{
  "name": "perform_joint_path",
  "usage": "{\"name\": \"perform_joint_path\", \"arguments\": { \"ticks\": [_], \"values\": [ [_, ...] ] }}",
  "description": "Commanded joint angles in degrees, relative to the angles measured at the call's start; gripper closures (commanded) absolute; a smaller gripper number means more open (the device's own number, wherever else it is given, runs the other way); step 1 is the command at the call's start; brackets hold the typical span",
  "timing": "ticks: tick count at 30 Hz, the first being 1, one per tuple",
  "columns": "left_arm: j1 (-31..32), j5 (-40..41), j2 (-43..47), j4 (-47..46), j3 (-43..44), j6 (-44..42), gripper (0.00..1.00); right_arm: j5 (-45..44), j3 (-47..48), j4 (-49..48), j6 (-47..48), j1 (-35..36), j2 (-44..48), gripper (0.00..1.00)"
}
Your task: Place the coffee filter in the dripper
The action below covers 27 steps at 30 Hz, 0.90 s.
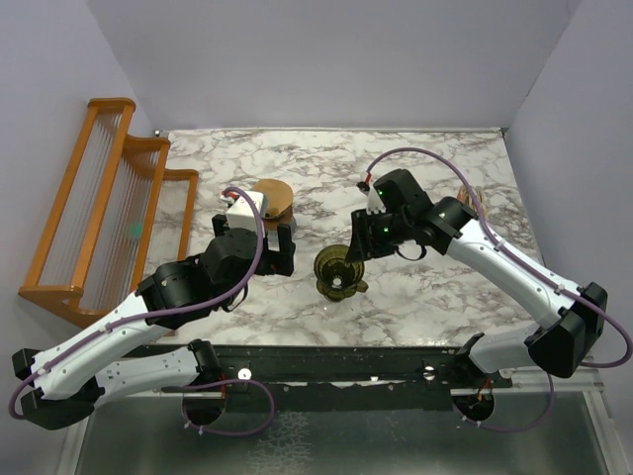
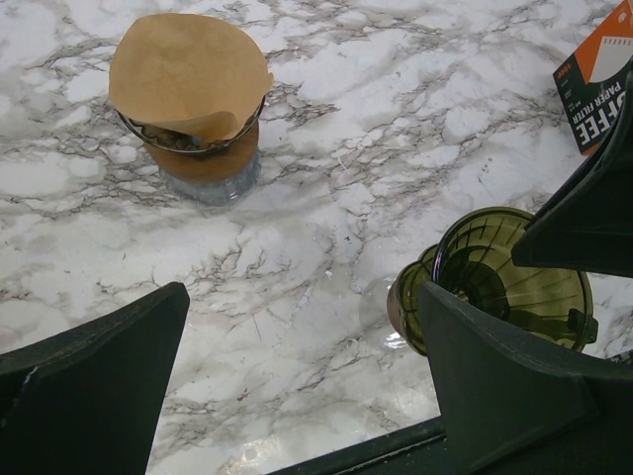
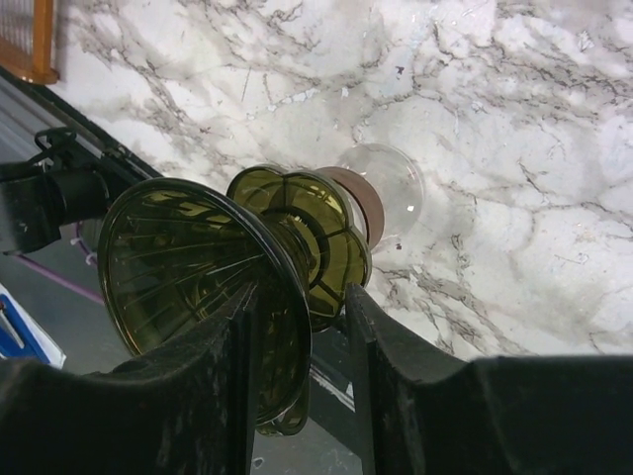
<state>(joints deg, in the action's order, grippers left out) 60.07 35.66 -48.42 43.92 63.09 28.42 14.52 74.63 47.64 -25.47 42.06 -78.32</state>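
Seeing marble table (image 1: pixel 326 158) with wooden rack (image 1: pixel 111 103) off its left edge. Reading left gripper (image 2: pixel 302 297) as spread wide, nothing between the fingers (image 2: pixel 99 386), just left of the dripper (image 3: pixel 178 267). Reading right gripper (image 3: pixel 302 297) as opening around the dripper's rim wall. Placing dripper mid-table, nearer half, between both grippers. Long axis about vertical: mouth up, base low. Spotting tan paper (image 2: pixel 188 69) on stand (image 2: pixel 208 168), far-left of it. Spotting glass cup (image 3: pixel 391 178) just past dripper's base; contact unclear.
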Motion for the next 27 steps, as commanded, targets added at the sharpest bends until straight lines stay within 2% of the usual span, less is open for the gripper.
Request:
{"name": "perform_joint_path", "arguments": {
  "ticks": [1,9,19,23,27],
  "values": [
    [-0.2,1.8,0.2,0.9,-0.2,-0.3,0.01,-5.2,3.1,0.8,0.1,0.4,2.0,0.56],
    [-0.2,2.2,-0.2,1.0,-0.4,-0.7,0.01,-19.9,9.0,3.8,0.4,0.4,4.9,0.52],
    [-0.2,2.4,0.2,0.9,-0.7,-1.2,0.01,-51.8,10.6,5.9,4.3,0.1,5.1,0.52],
    [-0.2,2.1,0.9,1.1,-0.9,-1.4,0.01,-57.9,10.4,6.2,6.2,-2.2,2.5,0.52],
    [-0.2,1.9,1.9,1.2,-1.1,-1.2,0.01,-59.1,9.4,4.4,8.2,-6.7,0.8,0.52]
  ]
}}
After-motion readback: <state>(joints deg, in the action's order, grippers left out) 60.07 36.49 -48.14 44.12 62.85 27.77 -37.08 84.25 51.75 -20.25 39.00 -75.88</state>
